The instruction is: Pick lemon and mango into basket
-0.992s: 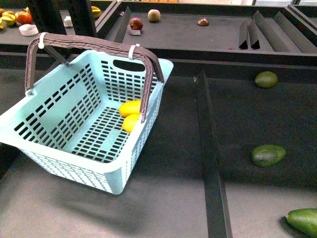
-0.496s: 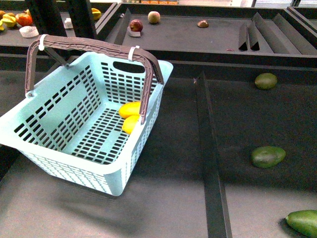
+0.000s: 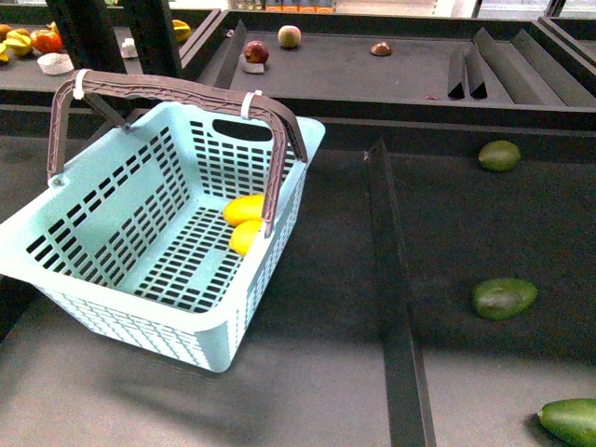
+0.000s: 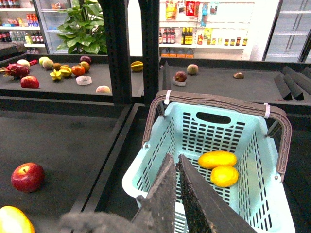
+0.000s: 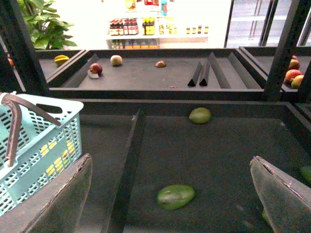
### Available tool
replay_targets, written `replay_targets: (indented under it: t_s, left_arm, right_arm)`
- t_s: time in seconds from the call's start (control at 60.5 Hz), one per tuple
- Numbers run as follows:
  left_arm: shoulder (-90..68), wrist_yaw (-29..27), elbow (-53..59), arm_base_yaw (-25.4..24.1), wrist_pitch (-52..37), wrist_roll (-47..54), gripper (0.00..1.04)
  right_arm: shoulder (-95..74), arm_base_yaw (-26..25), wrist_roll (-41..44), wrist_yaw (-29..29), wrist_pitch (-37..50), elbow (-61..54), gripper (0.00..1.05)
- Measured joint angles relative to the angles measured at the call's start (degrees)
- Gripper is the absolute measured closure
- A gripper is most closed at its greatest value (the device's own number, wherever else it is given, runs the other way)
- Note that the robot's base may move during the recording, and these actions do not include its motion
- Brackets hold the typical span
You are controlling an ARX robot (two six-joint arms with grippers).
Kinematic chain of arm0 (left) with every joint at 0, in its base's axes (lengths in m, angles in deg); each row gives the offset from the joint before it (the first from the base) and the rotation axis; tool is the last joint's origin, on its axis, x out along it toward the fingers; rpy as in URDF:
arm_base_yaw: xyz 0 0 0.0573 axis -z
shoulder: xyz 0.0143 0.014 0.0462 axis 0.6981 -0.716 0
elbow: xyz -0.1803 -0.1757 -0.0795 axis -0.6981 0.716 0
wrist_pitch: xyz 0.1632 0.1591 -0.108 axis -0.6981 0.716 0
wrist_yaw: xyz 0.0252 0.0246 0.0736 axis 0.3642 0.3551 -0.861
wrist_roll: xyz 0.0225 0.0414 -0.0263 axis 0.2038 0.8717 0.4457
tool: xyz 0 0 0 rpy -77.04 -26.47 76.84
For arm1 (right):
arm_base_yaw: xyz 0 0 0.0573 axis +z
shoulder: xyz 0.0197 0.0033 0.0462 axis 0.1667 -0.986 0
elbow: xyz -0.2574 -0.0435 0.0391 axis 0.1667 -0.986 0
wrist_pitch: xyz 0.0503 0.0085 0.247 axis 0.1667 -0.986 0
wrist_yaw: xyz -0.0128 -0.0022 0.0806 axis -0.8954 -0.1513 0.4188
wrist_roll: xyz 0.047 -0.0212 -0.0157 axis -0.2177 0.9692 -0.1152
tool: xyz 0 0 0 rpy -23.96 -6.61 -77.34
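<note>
The turquoise lattice basket (image 3: 112, 279) stands on the dark shelf at the left, its brown handle (image 3: 177, 88) raised. Inside it, against the right wall, lie the oblong yellow mango (image 3: 244, 208) and the rounder lemon (image 3: 246, 236), touching each other. Both also show in the left wrist view, the mango (image 4: 217, 158) and the lemon (image 4: 224, 175). My left gripper (image 4: 175, 159) hangs over the basket's near rim (image 4: 133, 182), shut with nothing in it. My right gripper (image 5: 170, 167) is open and empty above the shelf to the right of the basket (image 5: 46, 145). Neither arm shows in the front view.
Dark green fruits (image 3: 503, 298) (image 3: 499, 155) (image 3: 570, 421) lie on the right shelf section. A raised divider (image 3: 391, 307) runs between basket and green fruits. The back shelf holds an apple (image 3: 256, 51) and other fruit. A red apple (image 4: 27, 176) lies left of the basket.
The front view has shifted slightly, so everything sits a little lower in the picture. Mango and lemon stay in place in the basket.
</note>
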Motion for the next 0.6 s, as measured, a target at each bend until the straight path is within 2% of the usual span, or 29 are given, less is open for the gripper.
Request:
replay_targets:
  t_s: [0.116, 0.595]
  left_arm:
    - [8.2, 0.0, 0.0, 0.0, 9.6, 0.0, 1.01]
    - [10.0, 0.0, 0.0, 0.0, 10.3, 0.0, 1.01]
  right_arm:
    - [0.0, 0.0, 0.0, 0.0, 0.0, 0.0, 0.09]
    - [0.0, 0.0, 0.0, 0.0, 0.0, 0.0, 0.09]
